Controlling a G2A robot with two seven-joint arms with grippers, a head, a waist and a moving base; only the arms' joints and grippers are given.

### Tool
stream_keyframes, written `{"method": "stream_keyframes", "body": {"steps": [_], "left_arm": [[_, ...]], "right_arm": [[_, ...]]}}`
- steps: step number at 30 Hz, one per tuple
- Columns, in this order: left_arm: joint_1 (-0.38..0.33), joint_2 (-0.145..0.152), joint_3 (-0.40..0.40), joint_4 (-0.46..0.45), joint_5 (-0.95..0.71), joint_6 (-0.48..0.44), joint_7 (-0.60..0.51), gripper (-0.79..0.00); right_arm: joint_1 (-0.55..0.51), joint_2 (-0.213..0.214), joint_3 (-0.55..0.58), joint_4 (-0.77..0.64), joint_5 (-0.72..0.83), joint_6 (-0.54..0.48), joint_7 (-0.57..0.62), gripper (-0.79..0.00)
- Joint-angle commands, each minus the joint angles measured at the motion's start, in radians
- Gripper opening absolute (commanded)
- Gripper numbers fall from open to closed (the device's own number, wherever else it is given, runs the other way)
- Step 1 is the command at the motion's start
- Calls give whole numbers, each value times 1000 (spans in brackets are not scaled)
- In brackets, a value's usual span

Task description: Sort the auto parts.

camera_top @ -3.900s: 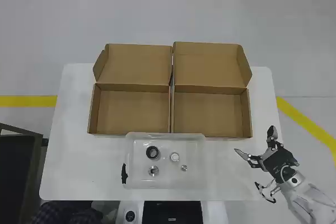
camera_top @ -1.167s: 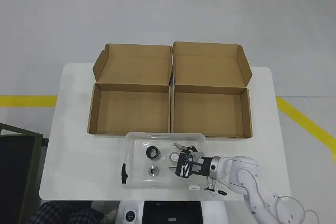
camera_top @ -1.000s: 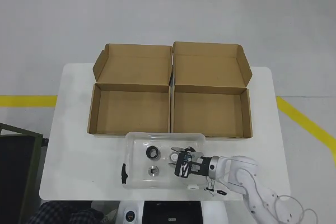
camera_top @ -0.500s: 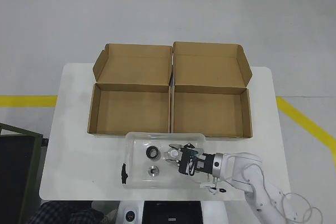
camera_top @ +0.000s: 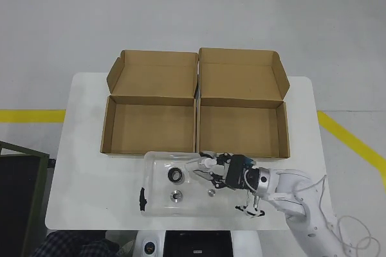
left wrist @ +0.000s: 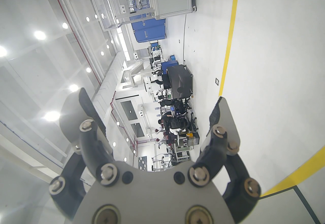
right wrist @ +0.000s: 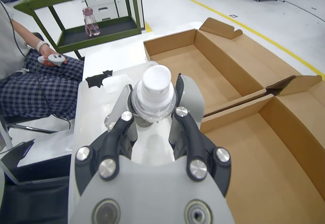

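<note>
My right gripper (right wrist: 154, 88) has its jaws clamped on the white part (right wrist: 156, 78), one finger on each side of its clear collar, with the round cap standing out past the tips. I hold it over the tray (camera_top: 156, 160), near the rim that faces the boxes. Ahead of these jaws a black ring (camera_top: 175, 174) lies in the tray. A silver disc (camera_top: 175, 196) lies beside the ring, nearer to me. A small silver part (camera_top: 211, 191) sits just beside the jaws on my side. Off to the jaws' side, across the tray rim, the right box (camera_top: 241, 132) stands open, and the left box (camera_top: 148, 128) touches it farther along. My left gripper (left wrist: 152, 99) has its jaws wide apart with nothing between them, pointing out at the hall floor.
</note>
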Motion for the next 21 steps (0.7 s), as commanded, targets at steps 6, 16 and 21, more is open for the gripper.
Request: {"method": "stream_keyframes", "body": {"steps": [6, 16, 21], "left_arm": [[0, 0, 0, 0, 0, 0, 0, 0], [0, 0, 0, 0, 0, 0, 0, 0], [0, 0, 0, 0, 0, 0, 0, 0]], "right_arm": [[14, 3, 33, -4, 82, 35, -18, -785], [20, 7, 81, 2, 139, 73, -60, -785], [29, 6, 83, 7, 163, 75, -85, -785]]}}
